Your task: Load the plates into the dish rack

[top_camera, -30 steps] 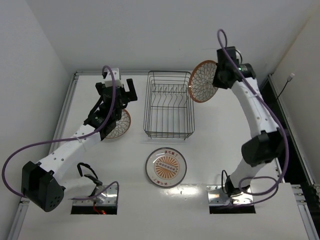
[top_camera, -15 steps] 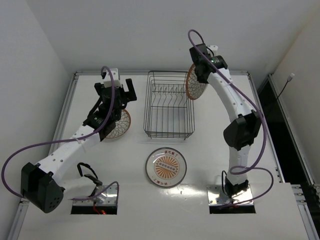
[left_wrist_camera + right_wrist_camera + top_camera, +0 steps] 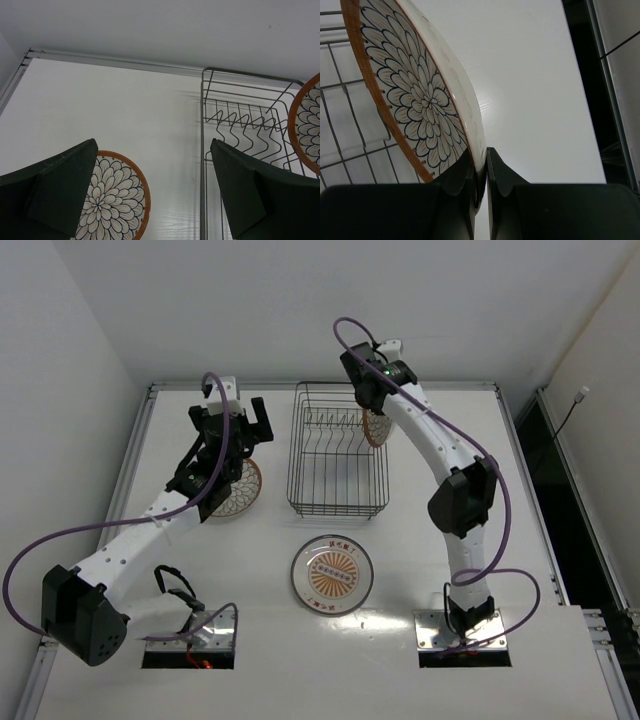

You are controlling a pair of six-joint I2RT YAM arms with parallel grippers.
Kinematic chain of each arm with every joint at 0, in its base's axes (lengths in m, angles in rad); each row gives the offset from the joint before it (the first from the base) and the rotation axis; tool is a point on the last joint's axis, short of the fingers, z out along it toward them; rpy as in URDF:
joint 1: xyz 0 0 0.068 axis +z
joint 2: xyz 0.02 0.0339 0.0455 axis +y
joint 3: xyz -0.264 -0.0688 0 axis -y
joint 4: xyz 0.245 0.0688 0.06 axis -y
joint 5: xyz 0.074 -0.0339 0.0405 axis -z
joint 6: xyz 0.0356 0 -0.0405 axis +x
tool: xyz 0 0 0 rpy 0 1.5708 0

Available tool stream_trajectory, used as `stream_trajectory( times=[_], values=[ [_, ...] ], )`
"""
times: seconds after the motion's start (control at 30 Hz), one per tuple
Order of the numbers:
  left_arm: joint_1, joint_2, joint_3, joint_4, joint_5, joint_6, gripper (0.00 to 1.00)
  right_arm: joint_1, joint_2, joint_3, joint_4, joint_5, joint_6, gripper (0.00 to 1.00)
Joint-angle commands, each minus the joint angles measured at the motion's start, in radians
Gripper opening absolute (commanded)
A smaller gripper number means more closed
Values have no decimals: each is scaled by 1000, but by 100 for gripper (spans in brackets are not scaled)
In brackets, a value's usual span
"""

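I grip a petal plate (image 3: 420,100) edgewise in the right end effector (image 3: 480,172) at the dish rack's (image 3: 338,512) 1 o'clock corner; the left end effector (image 3: 154,150) hangs released over a second plate (image 3: 117,200) at 9 o'clock.

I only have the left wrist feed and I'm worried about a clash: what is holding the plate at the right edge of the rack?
Observer: The right gripper pinches that orange-rimmed plate by its rim, on edge.
Operator: Is it seated in the rack?
Observer: From above it hangs over the dish rack's right side; contact with the prongs is unclear.
Operator: Any more plates outside?
Observer: A sunburst plate lies flat in front of the rack.
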Motion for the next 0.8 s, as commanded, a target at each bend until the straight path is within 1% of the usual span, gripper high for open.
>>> stream_trajectory(
  times=[0.0, 0.2, 0.37, 0.77],
  values=[
    [-6, -38, -1, 41, -13, -5, 95, 47, -8, 93, 63, 183, 40, 0],
    [-6, -38, -1, 41, -13, -5, 95, 74, 10, 127, 26, 260, 92, 0],
    [-6, -38, -10, 41, -13, -14, 95, 74, -20, 127, 41, 260, 102, 0],
    [-6, -38, -10, 41, -13, -14, 95, 74, 1, 154, 70, 261, 80, 0]
  ],
)
